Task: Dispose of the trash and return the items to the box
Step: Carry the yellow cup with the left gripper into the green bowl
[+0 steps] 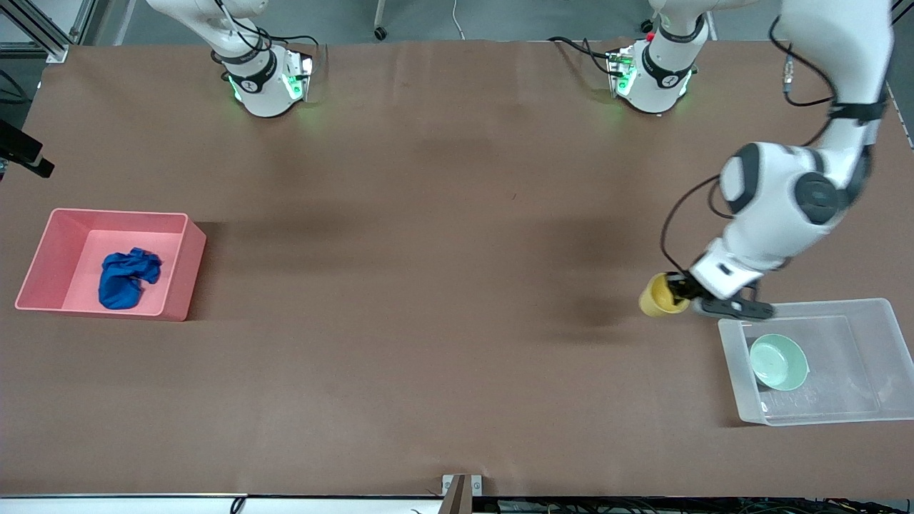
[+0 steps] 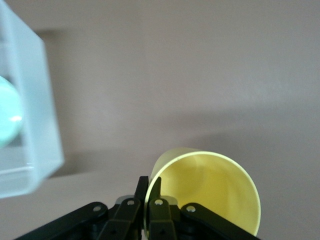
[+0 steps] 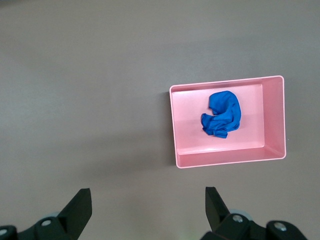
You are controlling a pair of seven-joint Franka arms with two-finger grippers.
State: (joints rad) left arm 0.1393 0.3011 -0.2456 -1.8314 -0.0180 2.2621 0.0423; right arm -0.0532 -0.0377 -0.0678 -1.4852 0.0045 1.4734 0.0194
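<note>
Left gripper (image 1: 678, 289): clamped on the rim of the yellow cup (image 1: 660, 295), one finger inside the wall and one outside, as the left wrist view shows (image 2: 148, 200). The cup (image 2: 210, 192) is carried off the desk (image 1: 443, 285), tipped on its side, mouth turned toward the wrist camera.

Clear plastic box (image 1: 871, 310): on the desk at the left arm's end. Its nearest wall (image 2: 42, 115) stands just beside the held cup, not under it. The cup hangs over bare desk outside that wall. Judged: the coming move turns on this gap; the cup must travel sideways across the wall before release.

Mint-green bowl (image 1: 778, 362): already lying in the box, at the end closest to the left gripper; its edge shows in the left wrist view (image 2: 9, 117). Judged: a drop may land on it.

Right gripper (image 3: 147, 210): fingers spread wide, nothing between them, high over the desk, waiting; partly in the front view, at its left edge.

Blue wad of trash (image 1: 127, 277): inside the pink bin (image 1: 178, 275), below the right gripper (image 3: 222, 114). Judged: disposal done.
</note>
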